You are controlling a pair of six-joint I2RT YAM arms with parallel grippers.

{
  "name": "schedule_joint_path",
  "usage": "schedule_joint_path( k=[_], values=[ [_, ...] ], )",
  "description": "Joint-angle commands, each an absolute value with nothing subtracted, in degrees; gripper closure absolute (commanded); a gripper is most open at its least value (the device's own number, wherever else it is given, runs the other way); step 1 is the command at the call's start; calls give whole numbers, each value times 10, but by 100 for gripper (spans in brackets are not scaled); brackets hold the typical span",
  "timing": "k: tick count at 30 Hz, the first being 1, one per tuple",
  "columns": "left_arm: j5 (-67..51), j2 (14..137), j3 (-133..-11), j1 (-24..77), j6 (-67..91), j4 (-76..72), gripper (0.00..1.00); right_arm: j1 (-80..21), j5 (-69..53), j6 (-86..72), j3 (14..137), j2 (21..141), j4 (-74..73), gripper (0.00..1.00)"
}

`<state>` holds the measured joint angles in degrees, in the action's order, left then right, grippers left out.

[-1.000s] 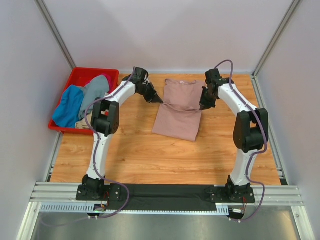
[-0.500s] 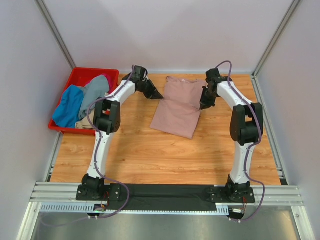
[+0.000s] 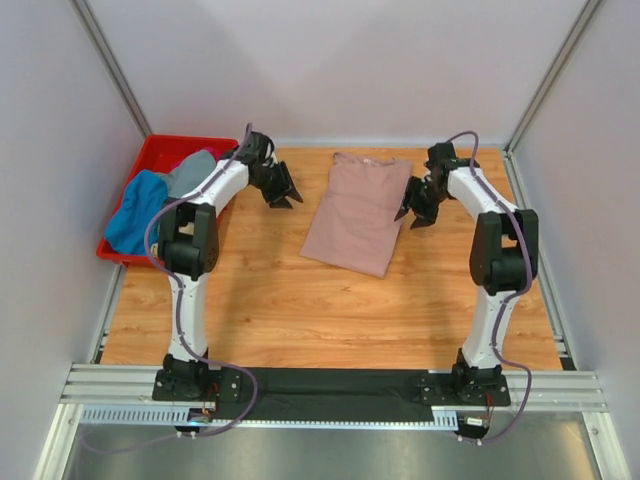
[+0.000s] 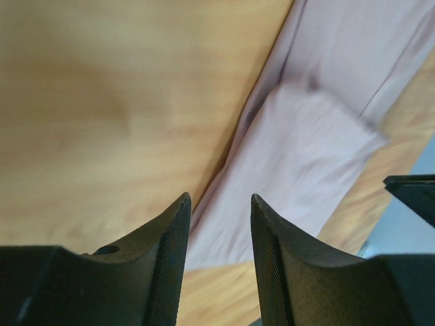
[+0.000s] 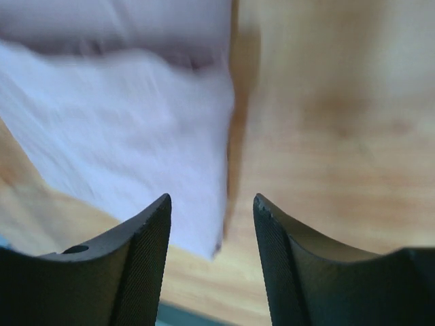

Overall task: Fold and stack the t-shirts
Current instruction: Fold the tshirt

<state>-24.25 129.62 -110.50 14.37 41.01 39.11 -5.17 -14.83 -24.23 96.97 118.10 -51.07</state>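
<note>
Black and finely ribbed on its inner faces, the left gripper (image 4: 219,200) is seen spread open, with nothing caught between its jaws. It is held over bare wood of the table (image 3: 300,310), a little apart from the left edge of the dusty-pink t-shirt (image 3: 358,210). In the left wrist view, the shirt's long side fold and a doubled-over panel are seen ahead of the tips.

The right gripper (image 5: 212,200) is likewise parted and nothing is gripped in it. It is placed just beside the shirt's right edge. The cloth is not touched, though the right wrist view is blurred.

The pink shirt is laid flat on the far half of the table between the two grippers. It is folded into a broad rectangle, with the collar end towards the back wall and the lower end angled towards the left.

At the far left corner a red crate (image 3: 165,148) is set. A blue t-shirt (image 3: 135,215) and a grey t-shirt (image 3: 188,175) are heaped loosely in it, and its right side is crossed by the left arm.
</note>
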Motion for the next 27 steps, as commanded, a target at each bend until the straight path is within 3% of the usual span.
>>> schedule_joint_path(
  k=[1, 7, 16, 20, 23, 25, 26, 27],
  values=[
    [-245, 1213, -1000, 174, 315, 410, 52, -59, -259, -242, 851, 1088, -498, 46],
    [-275, 1196, -908, 195, 290, 403, 52, -83, -306, -265, 697, 1021, -432, 43],
    [-266, 1219, -880, 208, 279, 410, 55, -111, -289, -312, 614, 1018, -355, 45],
    [-282, 1221, -871, 212, 282, 402, 69, -112, -270, -316, 595, 1016, -351, 63],
    [-297, 1216, -856, 217, 286, 395, 90, -111, -255, -317, 570, 1001, -342, 80],
    [-306, 1202, -831, 222, 292, 386, 96, -112, -250, -314, 558, 996, -339, 88],
    [-306, 1197, -822, 223, 296, 384, 100, -112, -250, -313, 555, 994, -338, 98],
    [-307, 1186, -803, 225, 299, 381, 100, -112, -249, -312, 551, 991, -338, 100]
  ],
)
